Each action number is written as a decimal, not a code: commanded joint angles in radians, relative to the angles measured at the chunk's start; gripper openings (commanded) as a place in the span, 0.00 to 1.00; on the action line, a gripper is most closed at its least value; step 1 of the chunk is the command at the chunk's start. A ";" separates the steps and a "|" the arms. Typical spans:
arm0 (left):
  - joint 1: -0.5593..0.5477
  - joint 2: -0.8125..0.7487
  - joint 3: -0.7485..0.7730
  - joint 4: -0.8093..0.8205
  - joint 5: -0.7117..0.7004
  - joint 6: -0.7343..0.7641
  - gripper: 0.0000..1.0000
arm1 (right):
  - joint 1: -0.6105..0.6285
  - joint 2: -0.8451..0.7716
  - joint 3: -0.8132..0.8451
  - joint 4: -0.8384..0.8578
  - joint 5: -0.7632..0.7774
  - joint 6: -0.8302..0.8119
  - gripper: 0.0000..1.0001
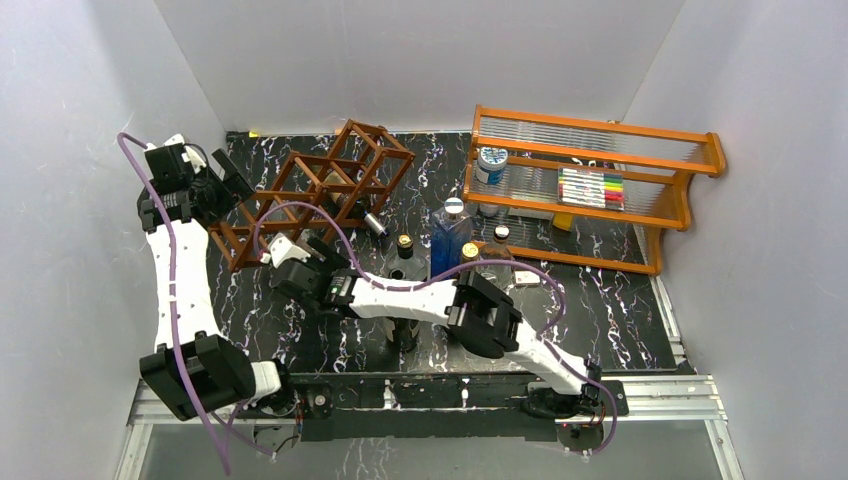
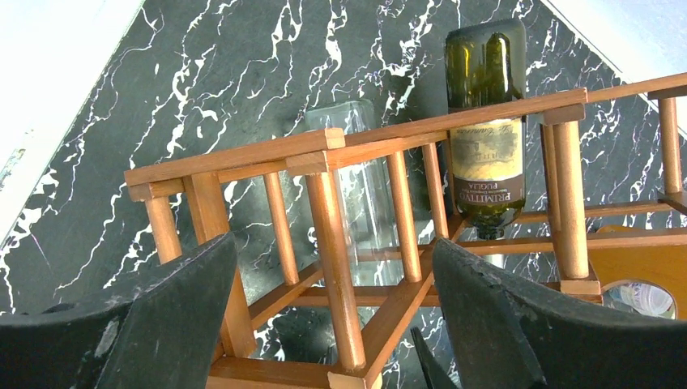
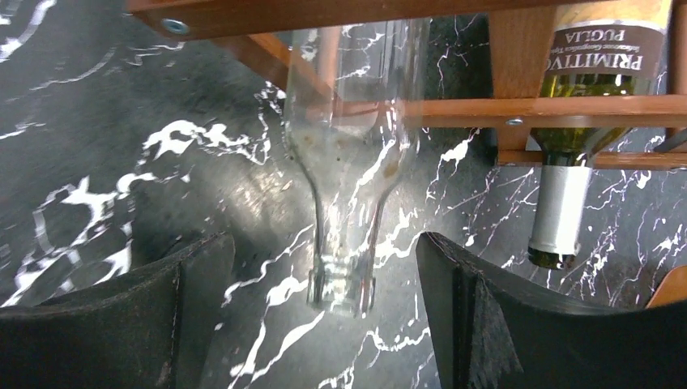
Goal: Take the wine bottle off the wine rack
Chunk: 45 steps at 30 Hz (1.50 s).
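Right wrist: wine bottle (image 3: 603, 40) labelled "PRIMITIVO PUGLIA" in wine rack (image 3: 454, 111); left claw (image 2: 330, 267), right claw (image 3: 324, 259) agape.

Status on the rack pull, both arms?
Left gripper open, facing the wine rack end-on. Right gripper open, lined up on the clear bottle, neck-first, no contact. Green wine bottle racked beside it. Nothing blocking the neck.
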 commanded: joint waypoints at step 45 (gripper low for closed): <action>0.001 -0.063 -0.123 0.183 0.033 0.038 0.85 | 0.132 -0.319 -0.023 -0.480 -0.143 0.309 0.00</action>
